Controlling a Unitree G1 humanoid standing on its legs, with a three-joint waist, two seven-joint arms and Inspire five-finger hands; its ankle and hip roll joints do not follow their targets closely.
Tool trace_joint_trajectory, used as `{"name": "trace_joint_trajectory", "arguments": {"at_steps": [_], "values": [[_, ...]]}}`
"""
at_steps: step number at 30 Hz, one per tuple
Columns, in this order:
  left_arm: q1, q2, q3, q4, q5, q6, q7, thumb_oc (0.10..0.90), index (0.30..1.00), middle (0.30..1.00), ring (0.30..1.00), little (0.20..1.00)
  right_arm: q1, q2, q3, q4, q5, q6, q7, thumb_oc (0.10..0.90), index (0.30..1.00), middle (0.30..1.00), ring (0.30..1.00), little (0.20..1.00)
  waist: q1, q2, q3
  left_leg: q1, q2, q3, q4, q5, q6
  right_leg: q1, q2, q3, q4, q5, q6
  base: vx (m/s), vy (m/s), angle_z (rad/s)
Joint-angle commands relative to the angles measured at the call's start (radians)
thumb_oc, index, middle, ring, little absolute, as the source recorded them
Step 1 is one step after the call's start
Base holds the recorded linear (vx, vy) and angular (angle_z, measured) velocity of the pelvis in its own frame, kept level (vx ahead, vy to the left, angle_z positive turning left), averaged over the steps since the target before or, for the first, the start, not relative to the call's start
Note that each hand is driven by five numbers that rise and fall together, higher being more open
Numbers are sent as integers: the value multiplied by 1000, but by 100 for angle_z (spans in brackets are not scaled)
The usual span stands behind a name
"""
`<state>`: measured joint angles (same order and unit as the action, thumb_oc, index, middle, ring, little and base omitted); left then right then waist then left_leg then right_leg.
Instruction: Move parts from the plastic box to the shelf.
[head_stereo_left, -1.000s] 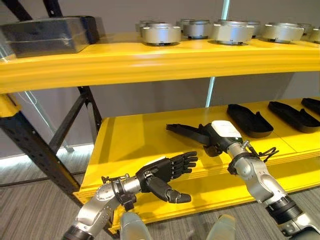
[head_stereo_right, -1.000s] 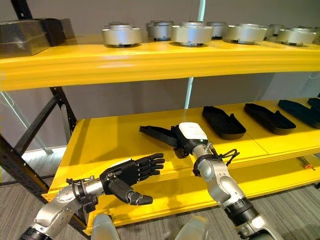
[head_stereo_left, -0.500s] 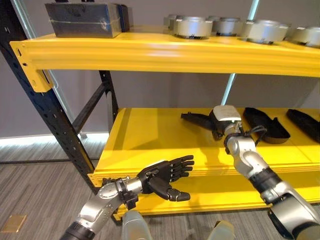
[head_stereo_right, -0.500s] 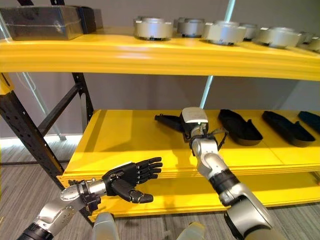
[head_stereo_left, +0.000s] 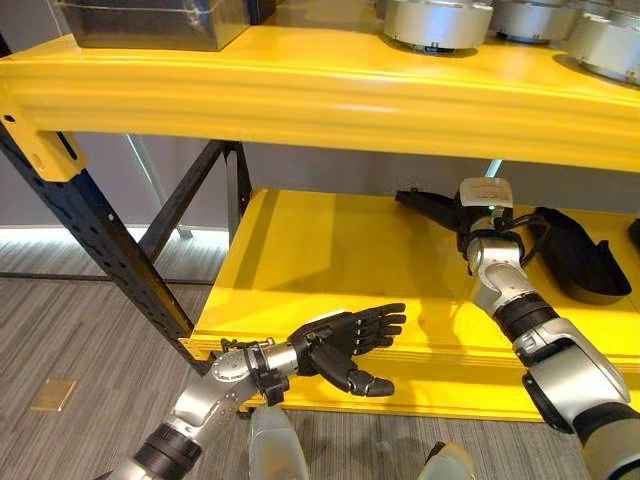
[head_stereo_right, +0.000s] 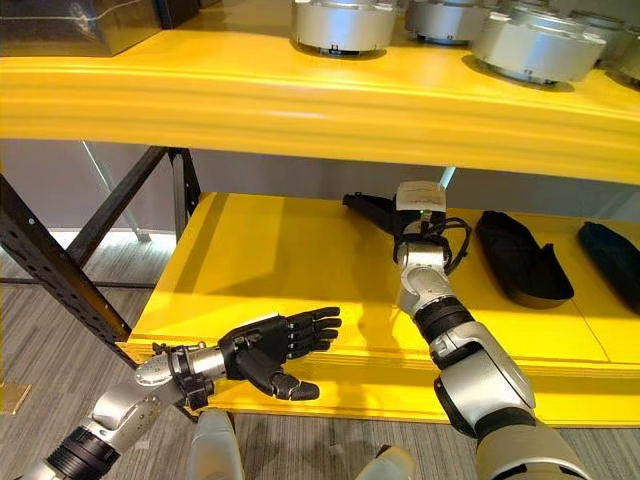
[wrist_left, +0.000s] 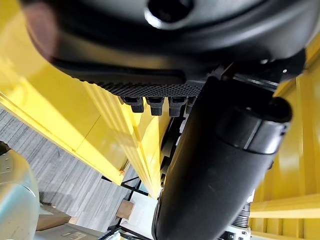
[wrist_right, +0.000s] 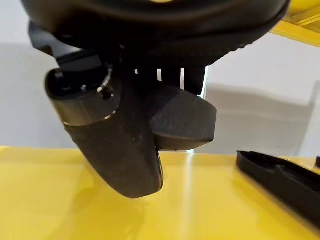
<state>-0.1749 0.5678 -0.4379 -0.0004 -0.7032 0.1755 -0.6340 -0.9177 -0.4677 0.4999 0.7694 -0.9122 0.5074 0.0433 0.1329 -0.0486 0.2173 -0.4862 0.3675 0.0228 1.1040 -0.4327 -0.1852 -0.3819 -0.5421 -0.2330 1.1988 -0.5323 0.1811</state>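
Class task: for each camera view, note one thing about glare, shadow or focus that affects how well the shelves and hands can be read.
Left eye view: pale glare streaks the upper shelf front.
Right eye view: that shelf shadows the lower shelf at the back.
Left wrist view: the left hand looms soft and close.
Right wrist view: the right hand holds a dark part before a bright background.

Cut off by the top edge: round metal parts (head_stereo_right: 343, 25). Half hidden behind right hand (head_stereo_left: 478, 215): black part (head_stereo_left: 425, 205).

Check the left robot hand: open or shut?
Open. The left robot hand hovers in front of the lower shelf with fingers straight, thumb apart, holding nothing.
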Motion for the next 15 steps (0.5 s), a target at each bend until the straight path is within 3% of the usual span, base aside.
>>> {"name": "trace_joint_trajectory", "arguments": {"at_steps": [1, 9, 15], "values": [[-119, -8, 32, -100, -100, -61, 0, 900, 1000, 1000, 1000, 1000, -15, -46, 40, 176, -67, 48, 94, 400, 300, 300, 300, 300, 25, 20, 30, 76, 69, 52, -136, 78, 62, 37, 32, 9, -96, 94, -35, -44, -24, 10], [-156, 3, 22, -91, -97, -65, -15, 900, 1000, 1000, 1000, 1000, -57, -76, 72, 239, -51, 43, 126, 400, 300, 300, 300, 300, 26, 24, 63, 21, 79, 38, -140, 97, 47, -27, 18, 19, -78, 91, -41, -68, -37, 3], [-180, 5, 19, -86, -91, -50, -28, 900, 1000, 1000, 1000, 1000, -79, -86, 110, 249, -106, -18, 256, 400, 300, 300, 300, 300, 19, 29, 72, -3, 75, 35, -124, 86, 50, -61, 18, 37, -62, 85, -50, -43, -9, 0]]}}
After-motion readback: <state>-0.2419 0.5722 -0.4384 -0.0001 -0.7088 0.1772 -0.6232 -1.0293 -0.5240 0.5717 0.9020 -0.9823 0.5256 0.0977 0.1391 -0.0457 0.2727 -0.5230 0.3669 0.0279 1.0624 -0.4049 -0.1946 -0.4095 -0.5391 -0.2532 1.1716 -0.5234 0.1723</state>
